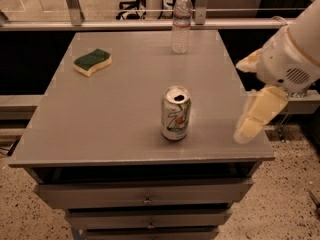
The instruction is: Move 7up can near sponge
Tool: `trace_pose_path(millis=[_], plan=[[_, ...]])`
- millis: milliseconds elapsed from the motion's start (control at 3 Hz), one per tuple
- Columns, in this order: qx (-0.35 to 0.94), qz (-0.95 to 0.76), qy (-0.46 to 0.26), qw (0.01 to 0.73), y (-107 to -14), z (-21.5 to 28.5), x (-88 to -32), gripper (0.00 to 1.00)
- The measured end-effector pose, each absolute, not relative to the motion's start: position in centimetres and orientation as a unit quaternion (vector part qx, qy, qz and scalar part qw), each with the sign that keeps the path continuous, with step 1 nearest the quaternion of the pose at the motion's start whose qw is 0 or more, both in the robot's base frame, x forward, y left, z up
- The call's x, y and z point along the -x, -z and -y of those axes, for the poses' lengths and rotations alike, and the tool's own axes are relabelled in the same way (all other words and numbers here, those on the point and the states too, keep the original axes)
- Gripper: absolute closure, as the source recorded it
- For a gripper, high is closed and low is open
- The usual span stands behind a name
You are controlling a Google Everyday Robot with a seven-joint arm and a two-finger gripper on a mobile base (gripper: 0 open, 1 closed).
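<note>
The 7up can (176,113) stands upright on the grey table (125,99), near the front and a little right of the middle. The sponge (92,62), green top over yellow foam, lies flat at the far left of the table, well away from the can. My gripper (243,98) is at the table's right edge, to the right of the can and apart from it. Its pale yellow fingers (259,113) stand spread open and hold nothing.
A clear plastic water bottle (181,22) stands at the back edge of the table, right of centre. Drawers (145,199) sit below the tabletop. A metal rail (140,24) runs behind the table.
</note>
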State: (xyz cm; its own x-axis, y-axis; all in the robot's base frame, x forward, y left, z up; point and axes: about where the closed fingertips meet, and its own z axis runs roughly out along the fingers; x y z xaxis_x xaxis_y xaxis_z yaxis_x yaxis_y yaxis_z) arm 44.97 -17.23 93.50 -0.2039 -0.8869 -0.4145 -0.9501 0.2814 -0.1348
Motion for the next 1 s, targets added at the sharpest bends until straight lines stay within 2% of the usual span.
trace_pose_path(millis=[667, 1000], plan=[[0.581, -0.719, -0.227, 0.307, -90.1, 9.4, -47.2, 0.00], [0.569, -0.692, -0.281, 0.344, -89.2, 6.6, -47.6, 0.00]])
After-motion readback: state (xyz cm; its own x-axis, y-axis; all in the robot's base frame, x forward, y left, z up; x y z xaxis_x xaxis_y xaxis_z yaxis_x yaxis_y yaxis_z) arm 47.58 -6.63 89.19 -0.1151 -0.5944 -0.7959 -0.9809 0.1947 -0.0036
